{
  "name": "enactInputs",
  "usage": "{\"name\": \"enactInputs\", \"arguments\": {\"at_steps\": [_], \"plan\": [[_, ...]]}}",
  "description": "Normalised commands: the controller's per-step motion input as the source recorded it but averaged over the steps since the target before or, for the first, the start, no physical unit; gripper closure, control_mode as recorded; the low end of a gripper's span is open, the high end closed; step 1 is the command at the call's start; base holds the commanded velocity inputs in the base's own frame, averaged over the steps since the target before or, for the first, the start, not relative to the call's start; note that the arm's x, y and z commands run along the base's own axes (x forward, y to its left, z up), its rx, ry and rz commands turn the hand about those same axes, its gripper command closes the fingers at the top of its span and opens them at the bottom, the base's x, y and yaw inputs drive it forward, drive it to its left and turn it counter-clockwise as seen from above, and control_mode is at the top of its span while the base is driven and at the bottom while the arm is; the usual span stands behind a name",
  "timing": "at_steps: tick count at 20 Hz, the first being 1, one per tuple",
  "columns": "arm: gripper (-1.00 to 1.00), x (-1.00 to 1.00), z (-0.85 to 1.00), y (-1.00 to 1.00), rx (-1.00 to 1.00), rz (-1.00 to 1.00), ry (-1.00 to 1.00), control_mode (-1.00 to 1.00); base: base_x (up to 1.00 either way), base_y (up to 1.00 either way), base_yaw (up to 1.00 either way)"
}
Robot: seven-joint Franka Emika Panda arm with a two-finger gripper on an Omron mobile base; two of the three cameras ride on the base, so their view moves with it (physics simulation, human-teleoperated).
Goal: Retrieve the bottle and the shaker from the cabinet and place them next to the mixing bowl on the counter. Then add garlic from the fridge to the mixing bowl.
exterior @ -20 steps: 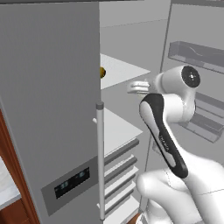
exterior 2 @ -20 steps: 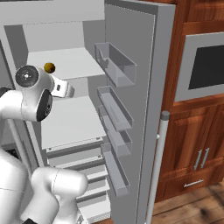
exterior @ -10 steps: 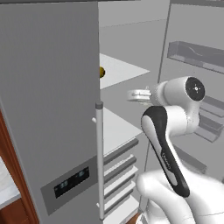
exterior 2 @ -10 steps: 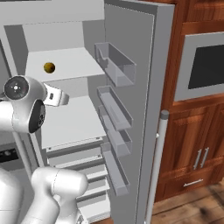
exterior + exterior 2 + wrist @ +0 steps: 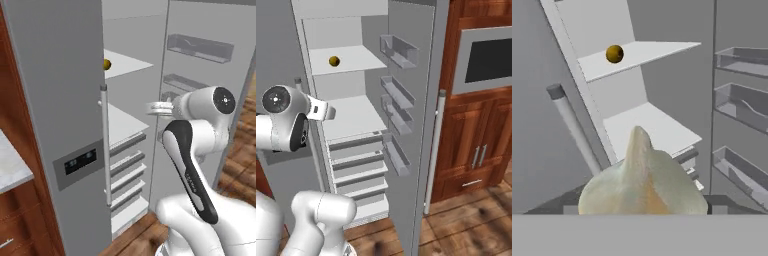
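Over the last second the claw (image 5: pixel 330 113) came back from the fridge (image 5: pixel 346 30) interior toward the open front, holding the garlic (image 5: pixel 643 182), so I judge the picking step was done and the carry to the bowl came next. The garlic was between the jaws, outside the shelf (image 5: pixel 353 116) front edge, touching no shelf. It looked as a pale, cream bulb with a pointed tip and a little orange tint, while a small yellow ball (image 5: pixel 334 61) sat near the left edge of the upper shelf.
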Motion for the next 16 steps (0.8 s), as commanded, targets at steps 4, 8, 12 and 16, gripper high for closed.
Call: {"name": "enactInputs", "arguments": {"at_steps": [4, 8, 12, 16], "plan": [[1.0, 0.0, 0.0, 0.0, 0.0, 0.0, 0.0, 1.0, -0.92, 0.67, 0.11], [1.0, 0.0, 0.0, 0.0, 0.0, 0.0, 0.0, 1.0, -0.89, 0.81, 0.2], [1.0, 0.0, 0.0, 0.0, 0.0, 0.0, 0.0, 1.0, -0.85, 0.85, 0.24], [1.0, 0.0, 0.0, 0.0, 0.0, 0.0, 0.0, 1.0, -0.55, 0.96, 0.28]]}}
